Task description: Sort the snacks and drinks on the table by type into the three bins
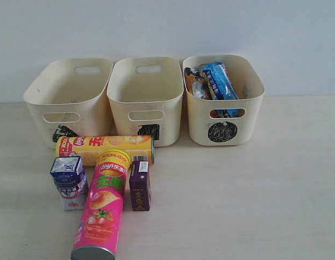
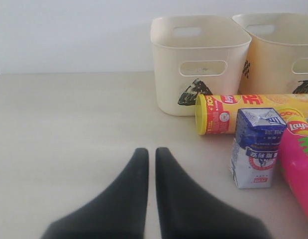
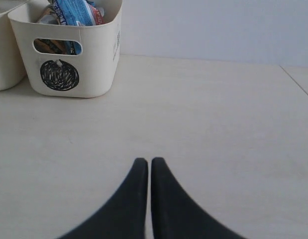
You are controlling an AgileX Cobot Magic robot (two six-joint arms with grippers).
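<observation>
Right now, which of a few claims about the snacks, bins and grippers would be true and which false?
1. The circle bin holds the noodle pack. True.
2. The pink tube stands upright. False: it lies on its side on the table.
3. Both cartons are in a bin. False: the white-and-blue carton and the purple carton are on the table, either side of the pink tube.
4. The left gripper and the right gripper are shut, holding nothing. True.
5. The square bin holds the yellow tube. False: that tube lies on the table in front of it.
</observation>
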